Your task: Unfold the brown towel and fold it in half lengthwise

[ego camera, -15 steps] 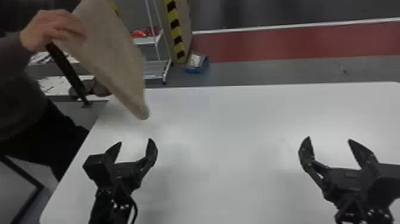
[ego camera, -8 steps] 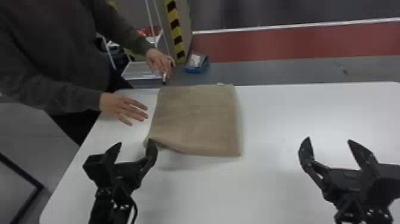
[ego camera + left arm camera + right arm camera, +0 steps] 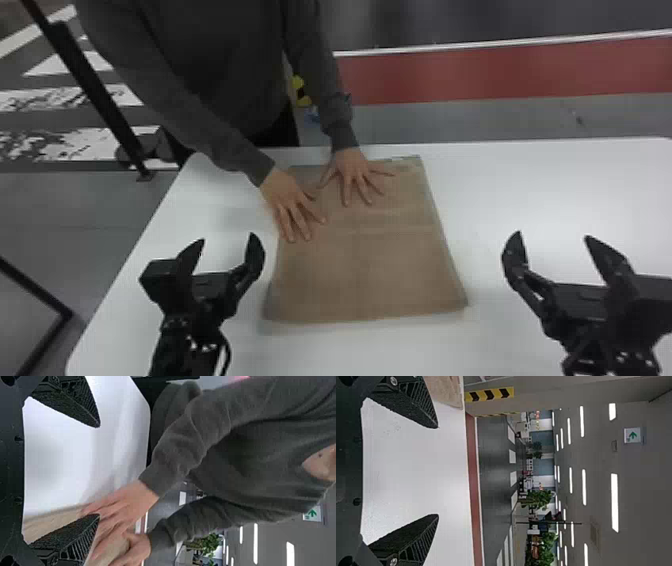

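The brown towel [image 3: 365,260] lies flat on the white table between my two grippers, a person's two spread hands pressing on its far left part. My left gripper [image 3: 227,240] is open just left of the towel's near half, nothing between its fingers. Off the towel's right side, my right gripper [image 3: 552,237] stands open and holds nothing. In the left wrist view, the left gripper [image 3: 99,471] has a strip of towel [image 3: 51,522] and the person's hands by one finger. In the right wrist view, the towel's edge [image 3: 445,390] is past one finger of the right gripper [image 3: 438,471].
The white table [image 3: 550,200] extends to the right and in front of the towel. A person in a dark sweater [image 3: 215,75] leans over its far left side, arms reaching across the table's far edge.
The towel came down from the person's hand onto the table and now lies nearer and more to the right. The person moved in behind it, both hands on it. Both arms have kept still.
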`<state>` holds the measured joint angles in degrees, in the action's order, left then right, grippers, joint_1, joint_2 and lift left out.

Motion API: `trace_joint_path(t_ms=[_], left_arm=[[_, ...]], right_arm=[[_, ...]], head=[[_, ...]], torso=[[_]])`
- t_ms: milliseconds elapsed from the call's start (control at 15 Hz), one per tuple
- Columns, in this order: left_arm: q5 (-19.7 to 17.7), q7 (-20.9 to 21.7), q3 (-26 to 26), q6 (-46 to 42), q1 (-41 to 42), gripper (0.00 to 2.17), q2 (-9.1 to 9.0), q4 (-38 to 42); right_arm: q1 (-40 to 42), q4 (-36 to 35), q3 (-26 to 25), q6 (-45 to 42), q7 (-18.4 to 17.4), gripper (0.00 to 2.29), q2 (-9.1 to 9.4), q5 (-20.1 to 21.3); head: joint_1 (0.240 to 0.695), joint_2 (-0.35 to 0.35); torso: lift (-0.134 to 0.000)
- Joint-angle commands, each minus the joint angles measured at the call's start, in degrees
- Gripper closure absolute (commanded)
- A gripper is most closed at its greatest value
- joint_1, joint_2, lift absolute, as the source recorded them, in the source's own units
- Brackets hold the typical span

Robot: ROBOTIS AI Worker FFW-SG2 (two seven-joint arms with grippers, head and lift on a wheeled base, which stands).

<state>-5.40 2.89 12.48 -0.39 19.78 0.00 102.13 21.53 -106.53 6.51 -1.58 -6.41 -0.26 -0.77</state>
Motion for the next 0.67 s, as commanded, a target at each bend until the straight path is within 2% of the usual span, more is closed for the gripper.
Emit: trace_joint_path(t_ms=[0, 600], left_arm=[[0.0, 0.0, 0.0, 0.0, -0.1, 0.08, -0.15, 0.0], [0.0, 0.0, 0.0, 0.0, -0.1, 0.08, -0.15, -0.3]], right_arm=[[0.0, 0.0, 0.0, 0.0, 0.0, 0.07, 0.32, 0.0], [0.0, 0.0, -0.2, 0.1, 0.0, 0.07, 0.32, 0.0]], head=[[0.695, 0.185], [0.695, 0.184]], torso=[[-0.123], [-0.123]])
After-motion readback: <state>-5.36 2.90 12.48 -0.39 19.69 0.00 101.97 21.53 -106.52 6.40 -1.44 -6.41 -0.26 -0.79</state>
